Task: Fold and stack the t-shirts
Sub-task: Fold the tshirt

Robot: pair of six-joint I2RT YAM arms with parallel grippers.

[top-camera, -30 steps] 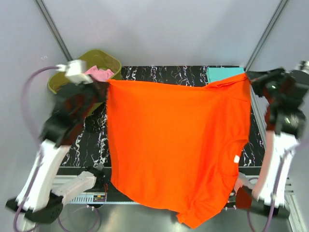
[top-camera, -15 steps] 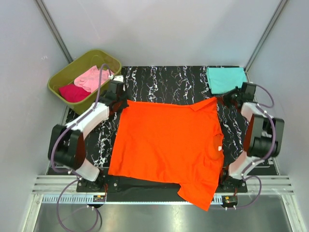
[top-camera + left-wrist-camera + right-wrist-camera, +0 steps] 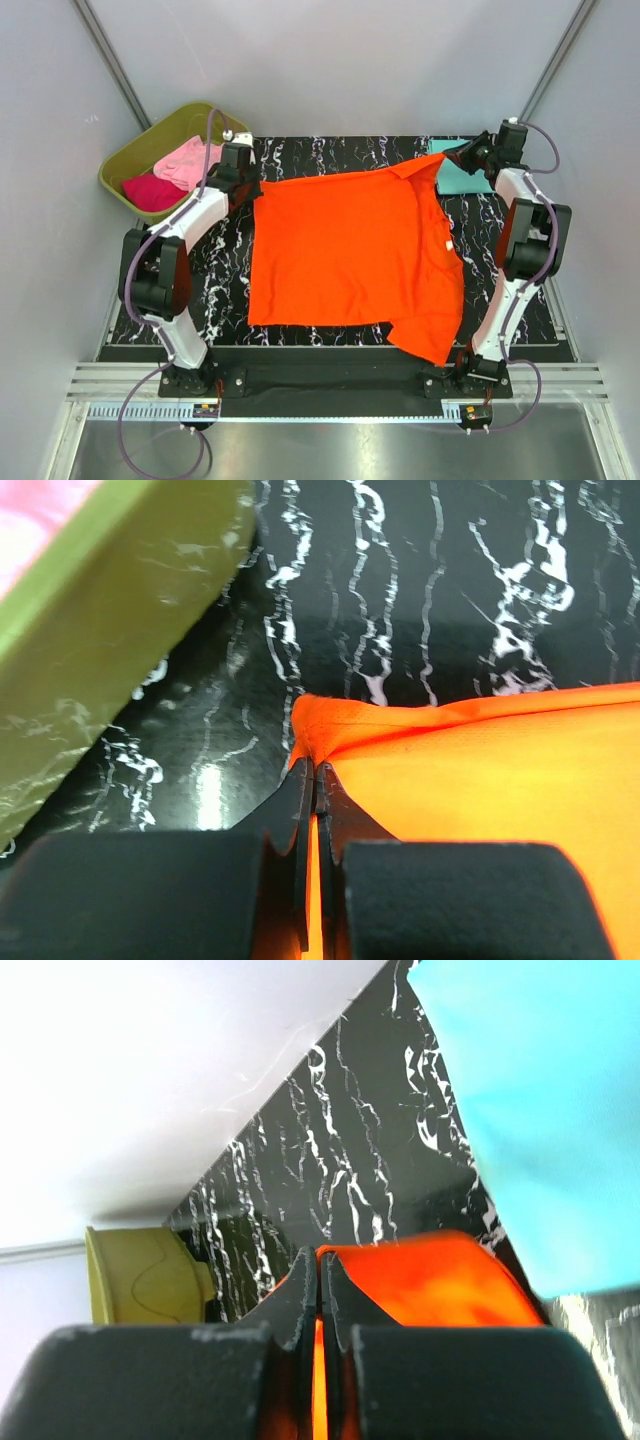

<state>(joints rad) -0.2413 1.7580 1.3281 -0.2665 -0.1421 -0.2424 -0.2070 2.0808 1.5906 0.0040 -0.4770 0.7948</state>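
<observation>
The bright orange t-shirt (image 3: 350, 250) lies spread on the black marbled table (image 3: 300, 155), its far edge stretched between my two grippers. My left gripper (image 3: 248, 186) is shut on its far left corner (image 3: 330, 730); the fingers (image 3: 298, 810) pinch the cloth. My right gripper (image 3: 462, 160) is shut on its far right corner (image 3: 420, 1280), beside the folded teal t-shirt (image 3: 468, 172), which also shows in the right wrist view (image 3: 540, 1100). The light pink t-shirt (image 3: 188, 160) and the magenta t-shirt (image 3: 150, 192) lie in the olive tub (image 3: 140, 150).
The olive-green tub (image 3: 100, 630) stands at the far left, close to my left gripper. The orange shirt's near right sleeve reaches towards the table's front edge (image 3: 430, 345). Grey walls close the back and sides.
Both grippers have lowered the orange shirt from hanging in the air onto the table and drawn its far edge towards the back. The right gripper has moved back next to the teal shirt.
</observation>
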